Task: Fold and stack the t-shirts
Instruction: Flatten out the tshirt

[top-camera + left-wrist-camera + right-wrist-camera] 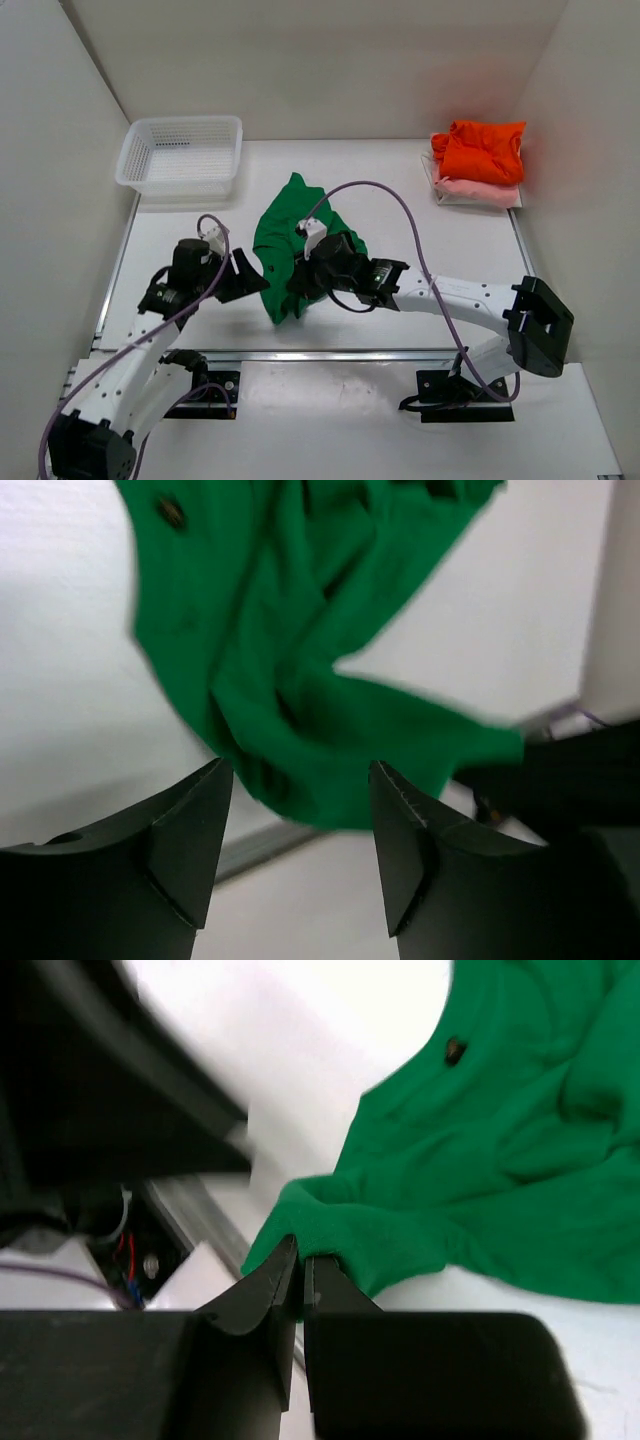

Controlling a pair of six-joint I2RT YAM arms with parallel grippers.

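Fingers (255, 1295) of the right gripper (300, 1258) are pinched tight on a folded edge of the green t-shirt (285, 235), with no gap showing between them. On the other arm, the left gripper (300, 775) has its two fingers spread well apart and holds nothing; the shirt's lower edge hangs just beyond their tips. Seen from overhead, the green t-shirt is bunched and partly lifted near the middle of the table (400, 190), between the two grippers, with the left one just beside its left edge. At the far right corner the orange t-shirt (482, 150) lies folded on top of the pink t-shirt (480, 192). A white mesh basket (180, 155) sits at the far left.
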